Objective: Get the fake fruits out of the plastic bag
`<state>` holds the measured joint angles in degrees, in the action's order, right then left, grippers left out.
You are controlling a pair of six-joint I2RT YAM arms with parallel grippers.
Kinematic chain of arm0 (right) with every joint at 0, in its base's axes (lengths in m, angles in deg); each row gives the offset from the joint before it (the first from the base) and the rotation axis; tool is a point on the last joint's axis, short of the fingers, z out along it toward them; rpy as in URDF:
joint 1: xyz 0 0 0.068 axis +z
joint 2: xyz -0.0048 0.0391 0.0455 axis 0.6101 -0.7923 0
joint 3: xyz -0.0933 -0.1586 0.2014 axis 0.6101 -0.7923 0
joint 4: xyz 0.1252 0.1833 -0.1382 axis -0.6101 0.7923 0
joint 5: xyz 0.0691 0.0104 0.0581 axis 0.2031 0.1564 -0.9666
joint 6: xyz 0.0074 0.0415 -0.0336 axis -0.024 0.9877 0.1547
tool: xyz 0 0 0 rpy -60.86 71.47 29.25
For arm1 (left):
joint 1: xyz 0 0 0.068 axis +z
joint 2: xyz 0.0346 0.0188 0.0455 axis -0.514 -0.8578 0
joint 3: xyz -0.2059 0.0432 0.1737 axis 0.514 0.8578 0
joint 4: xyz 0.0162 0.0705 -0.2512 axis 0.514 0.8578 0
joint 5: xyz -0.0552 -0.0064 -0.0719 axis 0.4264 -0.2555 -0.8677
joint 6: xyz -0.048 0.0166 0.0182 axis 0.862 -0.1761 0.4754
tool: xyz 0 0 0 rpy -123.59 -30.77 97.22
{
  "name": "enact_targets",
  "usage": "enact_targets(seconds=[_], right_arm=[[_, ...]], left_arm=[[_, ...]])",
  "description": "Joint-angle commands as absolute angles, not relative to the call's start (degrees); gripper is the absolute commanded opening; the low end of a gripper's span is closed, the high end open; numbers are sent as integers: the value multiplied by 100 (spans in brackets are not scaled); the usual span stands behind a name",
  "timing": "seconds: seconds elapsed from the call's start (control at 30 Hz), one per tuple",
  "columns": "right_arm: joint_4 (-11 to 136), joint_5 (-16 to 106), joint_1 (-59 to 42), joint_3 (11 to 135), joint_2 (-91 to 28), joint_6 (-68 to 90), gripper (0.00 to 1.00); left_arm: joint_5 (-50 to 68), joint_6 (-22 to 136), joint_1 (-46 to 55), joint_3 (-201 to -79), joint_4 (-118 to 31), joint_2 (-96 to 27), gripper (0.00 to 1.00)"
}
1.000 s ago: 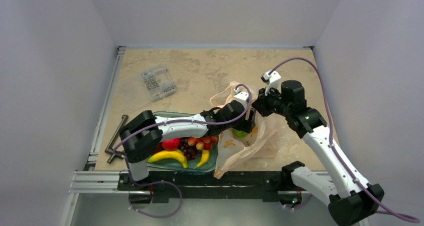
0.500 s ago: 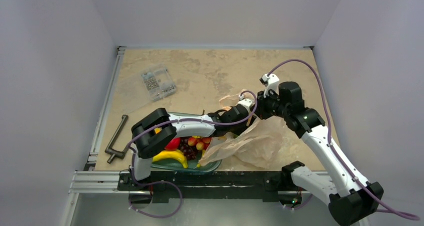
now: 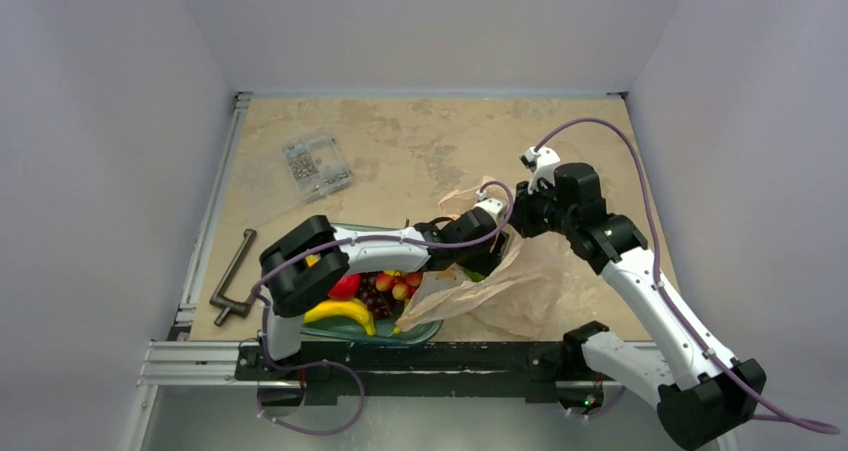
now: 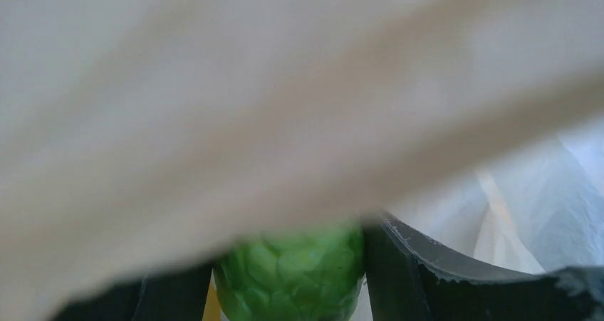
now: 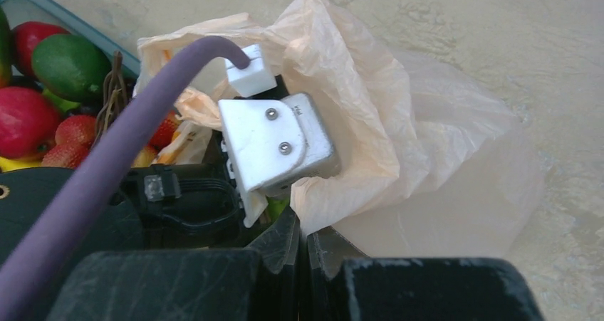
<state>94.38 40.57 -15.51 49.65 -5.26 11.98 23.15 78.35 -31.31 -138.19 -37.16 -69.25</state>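
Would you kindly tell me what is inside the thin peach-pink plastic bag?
A bumpy green plastic ball, gripped by the left hand, shows inside the peach-pink plastic bag; its film hides anything else within.

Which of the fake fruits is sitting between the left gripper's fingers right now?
The bumpy green ball, clamped in the left gripper under the plastic bag film; the other fruits lie in the teal tray.

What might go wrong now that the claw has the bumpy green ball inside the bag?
The plastic bag drapes over the left claw and its bumpy green ball, so the film might snag and get dragged along. The round ball sits between just two fingers and might slip back in. The right claw pinches only a thin bag edge, which might pull free.
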Motion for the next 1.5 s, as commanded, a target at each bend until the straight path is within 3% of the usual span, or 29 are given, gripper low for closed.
enact_targets(seconds=[0.0,0.13,0.77,1.47], right_arm=[[9435,4640,-1541,5173,-448,1047,0],[9516,4773,-1537,5208,-485,882,0],[9415,5309,-1541,5137,-622,1468,0],[10101,7670,-1725,5489,-548,2890,0]], left_arm=[[2266,7699,-3103,-14250,-3256,-6431,11],[2269,7570,-3090,-14518,-3022,-6173,0],[1916,7387,-2948,-14787,-2061,-4034,0],[3416,7218,-2325,-12660,-16,-1058,0]])
